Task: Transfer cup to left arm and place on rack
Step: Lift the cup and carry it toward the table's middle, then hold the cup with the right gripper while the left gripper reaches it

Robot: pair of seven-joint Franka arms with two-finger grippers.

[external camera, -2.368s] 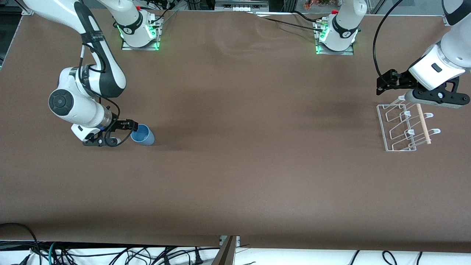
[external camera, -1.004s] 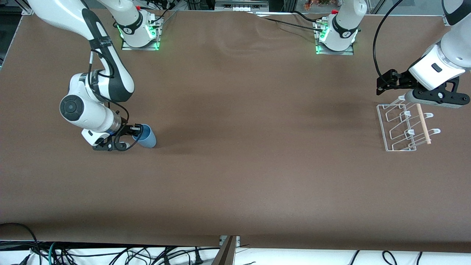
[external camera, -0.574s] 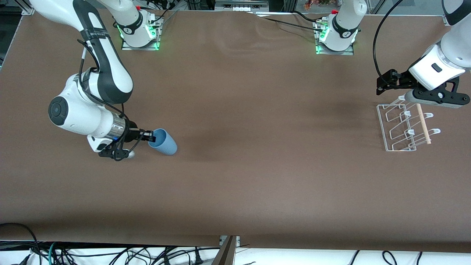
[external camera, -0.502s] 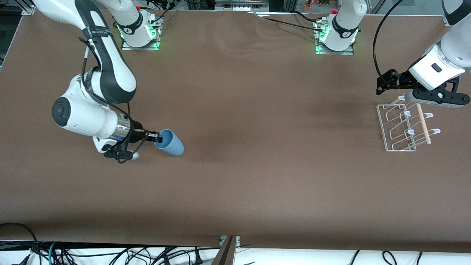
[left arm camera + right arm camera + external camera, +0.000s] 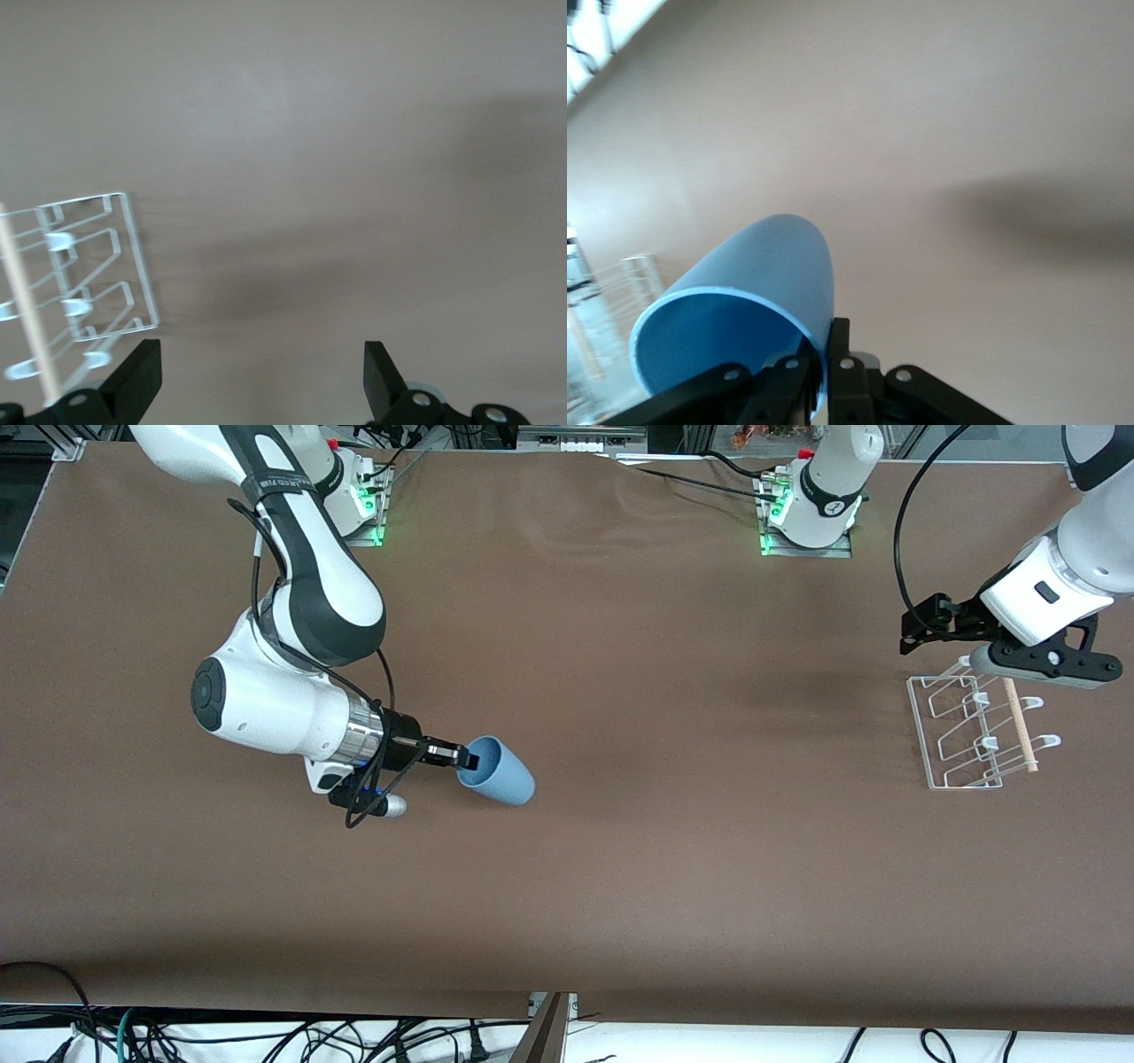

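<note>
The light-blue cup [image 5: 498, 771] hangs on its side in the air over the table toward the right arm's end. My right gripper [image 5: 464, 759] is shut on its rim, one finger inside and one outside; the right wrist view shows the cup [image 5: 757, 292] pinched at the rim. The clear wire rack [image 5: 973, 731] with a wooden dowel stands at the left arm's end. My left gripper [image 5: 1032, 664] hovers over the rack's edge nearest the bases, open and empty. The left wrist view shows its fingers [image 5: 135, 379] wide apart beside the rack [image 5: 80, 283].
The brown table [image 5: 638, 850] runs between the cup and the rack. The two arm bases [image 5: 808, 509] stand along the edge farthest from the front camera. Cables lie past the table's front edge.
My right gripper has lifted the cup off the table and carried it toward the table's middle, tilted on its side. The left arm has barely moved.
</note>
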